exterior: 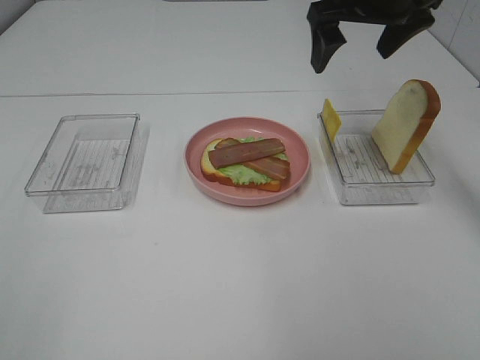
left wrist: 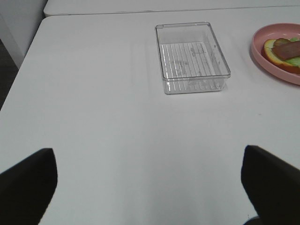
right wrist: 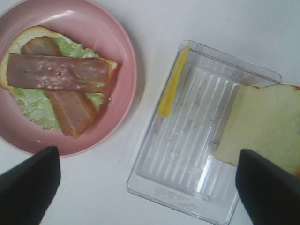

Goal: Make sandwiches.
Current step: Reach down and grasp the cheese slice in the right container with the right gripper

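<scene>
A partly stacked sandwich (exterior: 244,162) lies on the round pink plate (exterior: 296,142): a bread slice, green lettuce and two bacon strips on top. It also shows in the right wrist view (right wrist: 58,84). A second bread slice (exterior: 406,124) leans upright in the right clear tray (exterior: 375,187), and a yellow cheese square (exterior: 330,118) leans on that tray's left wall. My right gripper (exterior: 364,34) hangs open and empty high above the right tray. My left gripper (left wrist: 150,187) is open and empty over bare table, short of the left tray (left wrist: 192,56).
An empty clear tray (exterior: 86,161) stands at the left of the white table. A seam between table sections (exterior: 150,94) runs across the back.
</scene>
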`<state>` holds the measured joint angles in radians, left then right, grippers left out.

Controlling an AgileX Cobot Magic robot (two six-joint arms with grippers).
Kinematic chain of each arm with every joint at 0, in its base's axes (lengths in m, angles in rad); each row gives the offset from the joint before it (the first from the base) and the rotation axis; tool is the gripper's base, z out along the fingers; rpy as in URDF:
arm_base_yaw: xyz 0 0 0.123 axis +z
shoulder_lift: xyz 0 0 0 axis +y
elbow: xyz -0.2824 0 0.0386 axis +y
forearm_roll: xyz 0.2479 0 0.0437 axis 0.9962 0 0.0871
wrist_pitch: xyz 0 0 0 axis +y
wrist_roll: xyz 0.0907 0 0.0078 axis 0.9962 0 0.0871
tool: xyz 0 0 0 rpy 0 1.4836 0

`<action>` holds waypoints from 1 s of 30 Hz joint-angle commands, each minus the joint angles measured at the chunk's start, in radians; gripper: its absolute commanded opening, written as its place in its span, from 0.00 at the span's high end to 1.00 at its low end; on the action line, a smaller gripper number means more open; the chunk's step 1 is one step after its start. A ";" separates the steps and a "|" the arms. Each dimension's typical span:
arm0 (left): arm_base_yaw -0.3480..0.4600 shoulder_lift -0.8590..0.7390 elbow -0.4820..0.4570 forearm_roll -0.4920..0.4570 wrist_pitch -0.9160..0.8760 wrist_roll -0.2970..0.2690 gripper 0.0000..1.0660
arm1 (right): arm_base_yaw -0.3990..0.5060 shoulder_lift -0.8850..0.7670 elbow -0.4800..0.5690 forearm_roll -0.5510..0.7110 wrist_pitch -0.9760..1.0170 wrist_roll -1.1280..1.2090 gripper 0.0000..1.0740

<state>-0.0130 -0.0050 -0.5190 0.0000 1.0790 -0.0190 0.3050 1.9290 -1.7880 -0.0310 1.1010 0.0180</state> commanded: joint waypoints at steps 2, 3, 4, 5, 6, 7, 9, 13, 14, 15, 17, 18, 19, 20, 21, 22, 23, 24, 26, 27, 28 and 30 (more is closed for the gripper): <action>0.002 -0.019 0.003 -0.007 -0.004 -0.004 0.06 | -0.041 -0.007 -0.003 0.018 0.004 -0.018 0.08; 0.002 -0.019 0.003 -0.007 -0.004 -0.004 0.06 | -0.041 -0.007 -0.003 0.017 -0.002 -0.018 0.08; 0.002 -0.019 0.003 -0.007 -0.004 -0.004 0.06 | -0.041 -0.007 -0.003 0.017 -0.002 -0.018 0.08; 0.002 -0.019 0.003 -0.007 -0.004 -0.004 0.06 | -0.041 -0.007 -0.003 0.015 -0.016 -0.018 0.08; 0.002 -0.019 0.003 -0.007 -0.004 -0.004 0.06 | -0.041 -0.007 -0.003 0.015 -0.016 -0.018 0.08; 0.002 -0.019 0.003 -0.007 -0.004 -0.004 0.06 | -0.041 -0.003 -0.003 0.019 -0.032 -0.018 0.08; 0.002 -0.019 0.003 -0.007 -0.004 -0.004 0.06 | -0.041 0.002 -0.003 0.019 -0.037 -0.018 0.08; 0.002 -0.019 0.003 -0.007 -0.004 -0.004 0.06 | -0.041 0.046 -0.003 0.016 -0.046 -0.018 0.08; 0.002 -0.019 0.003 -0.007 -0.004 -0.004 0.06 | -0.041 0.046 -0.003 0.016 -0.046 -0.018 0.08; 0.002 -0.019 0.003 -0.007 -0.004 -0.004 0.06 | -0.041 0.076 -0.003 0.017 -0.053 -0.018 0.08; 0.002 -0.019 0.003 -0.007 -0.004 -0.004 0.06 | -0.041 0.091 -0.003 0.018 -0.058 -0.018 0.08; 0.002 -0.019 0.003 -0.007 -0.004 -0.004 0.06 | -0.041 0.117 -0.003 0.018 -0.065 -0.018 0.08; 0.002 -0.019 0.003 -0.007 -0.004 -0.004 0.06 | -0.041 0.131 -0.003 0.018 -0.068 -0.018 0.08; 0.002 -0.019 0.003 -0.007 -0.004 -0.004 0.06 | -0.041 0.131 -0.003 0.018 -0.068 -0.018 0.08; 0.002 -0.019 0.003 -0.007 -0.004 -0.004 0.06 | -0.041 0.157 -0.003 0.018 -0.074 -0.018 0.08; 0.002 -0.019 0.003 -0.007 -0.004 -0.004 0.06 | -0.041 0.180 -0.003 0.021 -0.087 -0.018 0.08; 0.002 -0.019 0.003 -0.007 -0.004 -0.004 0.06 | -0.041 0.180 -0.003 0.021 -0.087 -0.018 0.08; 0.002 -0.019 0.003 -0.007 -0.004 -0.004 0.06 | -0.041 0.193 -0.003 0.023 -0.094 -0.018 0.08; 0.002 -0.019 0.003 -0.007 -0.004 -0.004 0.06 | -0.041 0.214 -0.003 0.031 -0.109 -0.018 0.08; 0.002 -0.019 0.003 -0.007 -0.004 -0.004 0.06 | -0.041 0.214 -0.003 0.031 -0.109 -0.018 0.08; 0.002 -0.019 0.003 -0.007 -0.004 -0.004 0.06 | -0.041 0.231 -0.003 0.031 -0.123 -0.018 0.08; 0.002 -0.019 0.003 -0.007 -0.004 -0.004 0.06 | -0.041 0.240 -0.003 0.031 -0.131 -0.018 0.08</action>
<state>-0.0130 -0.0050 -0.5190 0.0000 1.0790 -0.0190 0.2680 2.1650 -1.7880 -0.0060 0.9820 0.0110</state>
